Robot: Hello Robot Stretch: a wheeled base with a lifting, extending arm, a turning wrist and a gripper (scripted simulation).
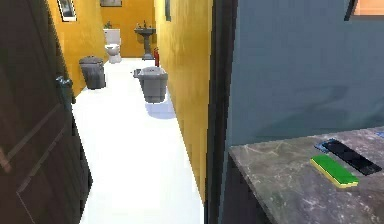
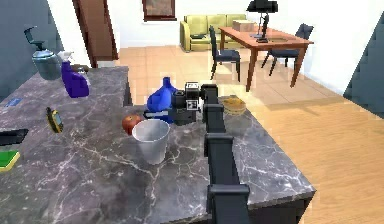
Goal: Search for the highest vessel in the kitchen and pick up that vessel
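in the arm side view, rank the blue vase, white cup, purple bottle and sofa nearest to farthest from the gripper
1. Blue vase, just left of the gripper.
2. White cup, lower down on the counter.
3. Purple bottle, at the counter's left.
4. Sofa, across the room at the top.

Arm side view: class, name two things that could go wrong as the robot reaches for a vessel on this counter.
1. The tool is at the blue vase, with a white cup and a red fruit crowded close; a reach here could knock them over.
2. The grey bottle at the picture's upper left may stand higher than the vase, so the robot might take the wrong vessel.
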